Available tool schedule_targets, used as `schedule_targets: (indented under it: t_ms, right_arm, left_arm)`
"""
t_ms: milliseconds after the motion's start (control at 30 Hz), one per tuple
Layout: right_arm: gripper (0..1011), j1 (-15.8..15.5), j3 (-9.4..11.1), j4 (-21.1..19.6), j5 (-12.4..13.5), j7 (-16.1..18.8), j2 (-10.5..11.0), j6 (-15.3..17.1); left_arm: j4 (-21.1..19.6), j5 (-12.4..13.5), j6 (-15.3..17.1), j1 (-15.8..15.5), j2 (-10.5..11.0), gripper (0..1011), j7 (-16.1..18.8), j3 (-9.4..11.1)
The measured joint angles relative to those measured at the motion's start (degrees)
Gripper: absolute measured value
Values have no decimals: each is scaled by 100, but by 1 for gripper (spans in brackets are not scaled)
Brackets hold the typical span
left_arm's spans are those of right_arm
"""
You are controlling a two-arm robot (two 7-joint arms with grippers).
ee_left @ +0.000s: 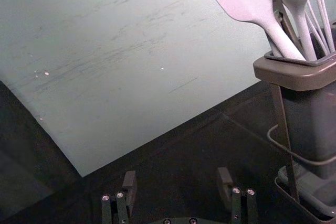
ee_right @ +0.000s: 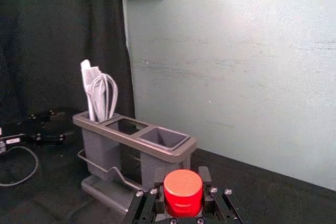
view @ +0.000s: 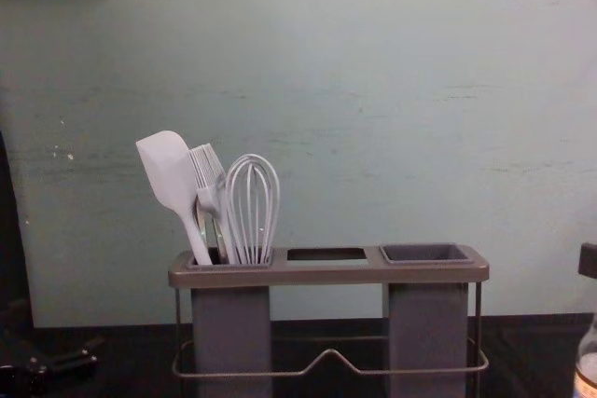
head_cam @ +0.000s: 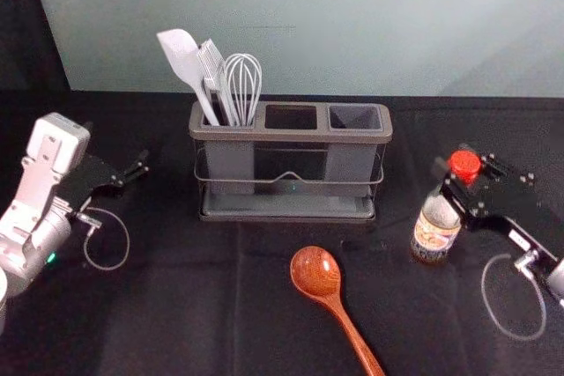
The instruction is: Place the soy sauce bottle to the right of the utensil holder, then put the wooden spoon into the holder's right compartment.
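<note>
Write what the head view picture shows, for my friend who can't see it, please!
A robot's right gripper holds a red-capped bottle to the right of a holder, which has a spatula, brush and whisk at its left end. A wooden spoon lies in front. The left gripper is off to the left.

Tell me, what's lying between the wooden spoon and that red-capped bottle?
Just bare black cloth lies between the spoon and the bottle; the head view shows it.
</note>
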Motion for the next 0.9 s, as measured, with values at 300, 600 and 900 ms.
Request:
schedule_targets:
  t_ms: [300, 600, 900]
  right_arm:
    - [382, 719, -199, 688, 111, 248, -20, 24]
    - [382, 1329, -454, 1348, 195, 612, 14, -103]
    - [382, 1819, -711, 1848, 232, 754, -47, -158]
  left_arm:
    - [0, 0, 0, 0, 0, 1005, 0, 0]
    - [0, 0, 0, 0, 0, 1005, 0, 0]
    - [0, 0, 0, 0, 0, 1005, 0, 0]
